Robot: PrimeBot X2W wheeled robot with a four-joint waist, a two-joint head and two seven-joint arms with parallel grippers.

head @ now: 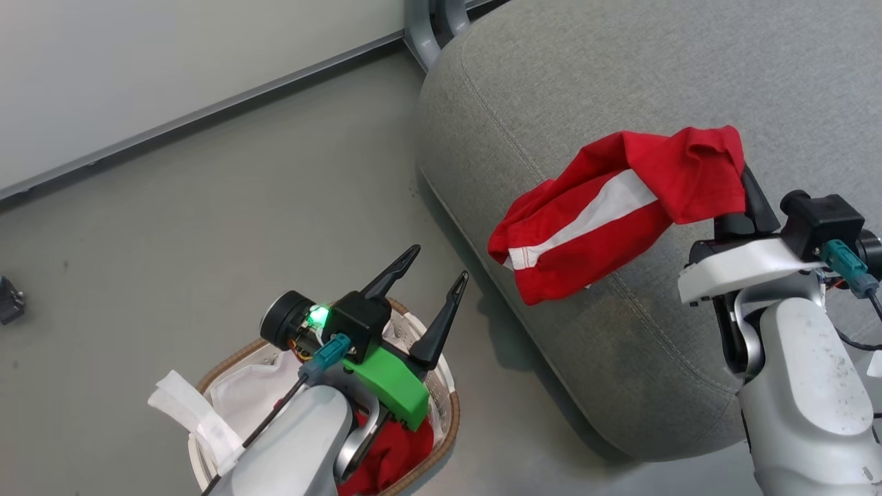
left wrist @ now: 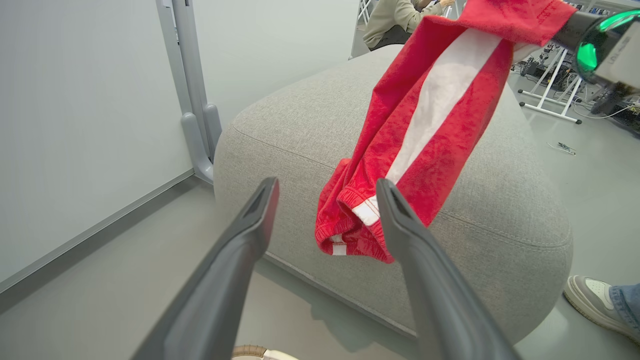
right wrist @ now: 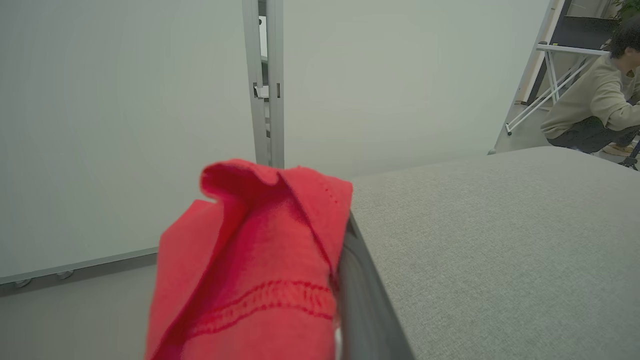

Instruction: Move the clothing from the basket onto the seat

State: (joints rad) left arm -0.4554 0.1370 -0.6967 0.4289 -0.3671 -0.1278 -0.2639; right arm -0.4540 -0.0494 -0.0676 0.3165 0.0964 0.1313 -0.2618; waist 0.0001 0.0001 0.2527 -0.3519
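Note:
A red garment with a white stripe point(head: 606, 207) hangs over the grey seat point(head: 620, 83), draped from my right gripper point(head: 743, 180), which is shut on its upper end. In the right wrist view the red clothing point(right wrist: 260, 270) covers that gripper's left finger. The left wrist view shows the garment point(left wrist: 425, 135) dangling against the seat's point(left wrist: 300, 130) side. My left gripper point(head: 437, 275) is open and empty above the cream basket point(head: 449, 413). More red clothing point(head: 393, 455) lies in the basket beside a white sheet point(head: 241, 393).
Grey floor point(head: 207, 227) stretches left of the seat, up to a pale wall with a metal post point(head: 427, 27). A small dark object point(head: 10, 300) sits at the far left. A person crouches behind the seat point(right wrist: 595, 105), and a shoe point(left wrist: 595, 300) stands beside it.

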